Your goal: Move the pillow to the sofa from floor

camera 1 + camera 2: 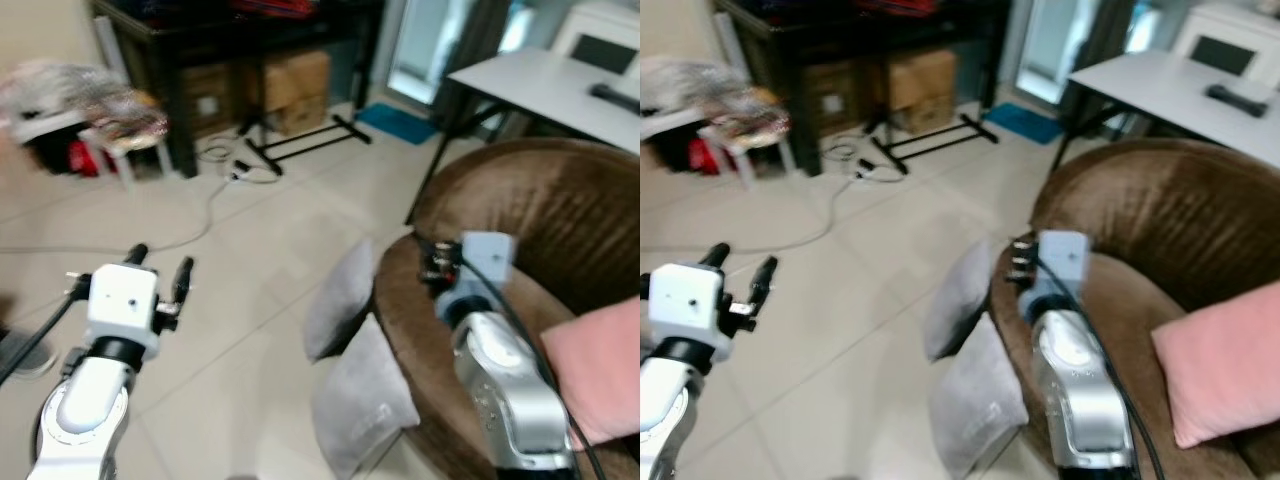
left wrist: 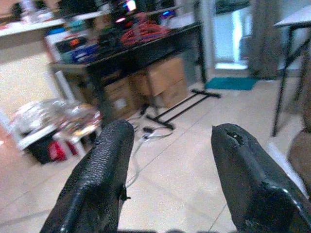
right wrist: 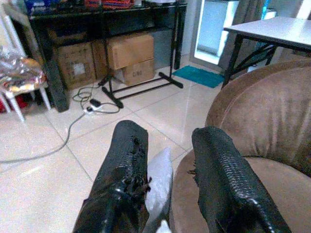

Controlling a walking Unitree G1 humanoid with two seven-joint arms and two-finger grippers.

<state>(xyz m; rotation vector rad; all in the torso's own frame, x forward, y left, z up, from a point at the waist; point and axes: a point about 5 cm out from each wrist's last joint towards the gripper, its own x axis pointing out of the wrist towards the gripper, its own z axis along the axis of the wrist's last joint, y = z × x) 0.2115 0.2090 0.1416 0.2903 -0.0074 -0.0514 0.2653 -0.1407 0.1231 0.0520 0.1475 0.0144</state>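
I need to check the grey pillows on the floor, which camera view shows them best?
The left eye view: both grey pillows lean against the brown sofa, unobstructed. The right eye view shows the same. The right wrist view catches one pillow's edge between its open fingers.

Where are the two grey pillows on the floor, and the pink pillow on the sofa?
upper grey pillow (image 1: 340, 300), left eye view, middle of its face.
lower grey pillow (image 1: 362, 400), left eye view, centre of its front.
pink pillow (image 1: 1225, 365), right eye view, middle of its face, on the brown sofa (image 1: 1160, 220).
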